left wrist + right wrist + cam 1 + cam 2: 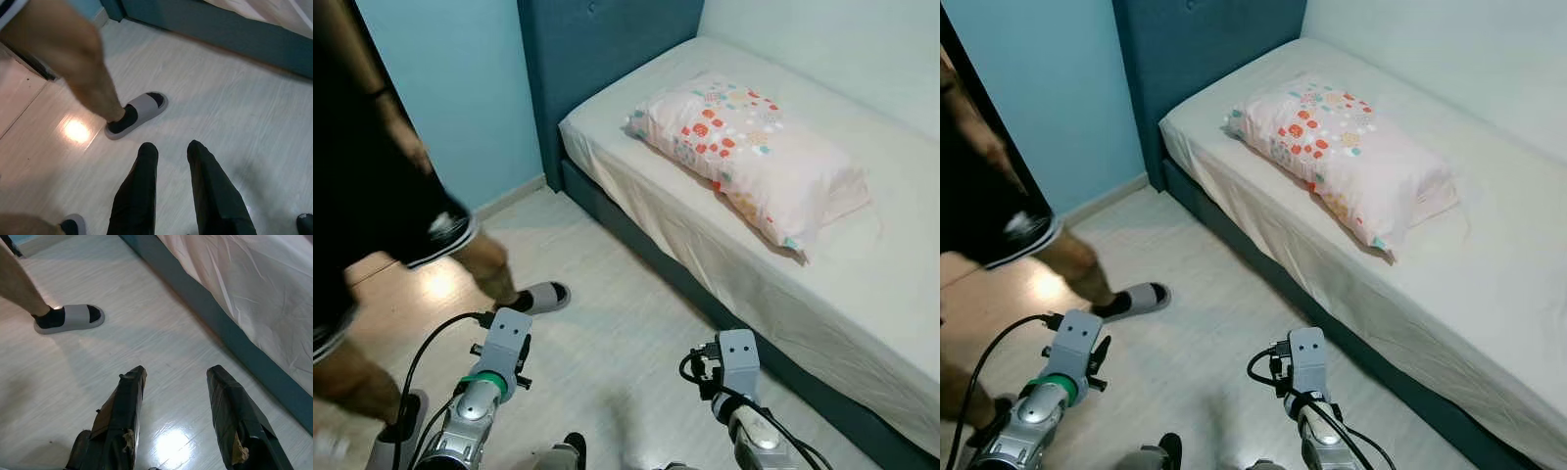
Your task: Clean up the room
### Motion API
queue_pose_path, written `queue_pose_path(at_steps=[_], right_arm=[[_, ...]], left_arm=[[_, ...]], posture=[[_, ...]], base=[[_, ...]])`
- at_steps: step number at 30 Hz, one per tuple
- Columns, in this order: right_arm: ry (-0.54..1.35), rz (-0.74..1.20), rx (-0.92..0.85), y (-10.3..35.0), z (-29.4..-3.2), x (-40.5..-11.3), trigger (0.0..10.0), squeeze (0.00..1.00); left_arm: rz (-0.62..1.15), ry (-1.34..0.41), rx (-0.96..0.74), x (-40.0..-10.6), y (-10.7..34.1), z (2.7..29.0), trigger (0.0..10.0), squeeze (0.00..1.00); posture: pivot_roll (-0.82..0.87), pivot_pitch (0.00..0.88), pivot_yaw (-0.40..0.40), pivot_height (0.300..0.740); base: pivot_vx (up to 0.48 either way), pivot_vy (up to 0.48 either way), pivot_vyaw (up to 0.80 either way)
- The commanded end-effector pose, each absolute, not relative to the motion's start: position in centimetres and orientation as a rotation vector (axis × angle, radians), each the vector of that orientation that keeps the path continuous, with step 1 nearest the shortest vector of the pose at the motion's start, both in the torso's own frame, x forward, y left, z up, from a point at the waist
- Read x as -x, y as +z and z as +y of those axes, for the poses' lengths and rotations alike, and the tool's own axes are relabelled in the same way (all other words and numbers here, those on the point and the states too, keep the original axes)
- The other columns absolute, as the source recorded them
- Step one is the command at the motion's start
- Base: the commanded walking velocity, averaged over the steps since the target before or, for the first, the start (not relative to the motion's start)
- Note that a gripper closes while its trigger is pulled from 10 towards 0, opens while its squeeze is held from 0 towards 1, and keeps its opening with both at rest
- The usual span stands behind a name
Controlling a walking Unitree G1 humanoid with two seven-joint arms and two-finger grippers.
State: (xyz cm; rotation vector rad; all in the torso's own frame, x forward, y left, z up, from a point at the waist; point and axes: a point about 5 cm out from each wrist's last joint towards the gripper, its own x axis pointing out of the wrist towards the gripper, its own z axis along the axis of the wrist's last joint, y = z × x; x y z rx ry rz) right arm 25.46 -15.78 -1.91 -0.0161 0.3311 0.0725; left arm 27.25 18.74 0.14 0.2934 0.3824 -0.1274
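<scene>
One pillow point(749, 157) lies on the bed point(891, 235), seemingly askew.

The pillow point(747, 157) is pale pink, dotted with red, orange, teal and white shapes. It lies on a cream-white sheet point(862, 284) over a dark teal bed frame point(808, 387), with a headboard point(597, 59) of the same teal. The wall point(460, 88) is light blue, with a whitish skirting. The floor point(607, 323) is pale whitewashed wood grain, warmer tan toward the doorway. Beyond the left pincer point(171, 149), whose fingers are black, a person's foot wears a black sock in a grey slipper point(137, 115); the shorts point(382, 196) are black with white trim. The right pincer point(176, 377) is black too, and both arms are silver.
</scene>
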Motion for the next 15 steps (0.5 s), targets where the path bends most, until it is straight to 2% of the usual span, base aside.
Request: queue_pose_path(at_steps=[1,15], right_arm=[[0.059,0.354,0.016,-2.44,-16.06,-24.81,10.0,0.00],[0.063,0.358,0.019,-2.51,-16.14,-24.70,10.0,0.00]], left_arm=[[0.418,-0.140,-0.296,-26.51,-0.70,18.64,10.0,0.00],[0.423,-0.130,-0.294,-26.48,-0.78,18.76,10.0,0.00]], posture=[[0.03,0.097,0.017,0.739],[0.03,0.102,0.011,0.739]], base=[[0.000,0.000,0.00],[0.000,0.000,0.00]])
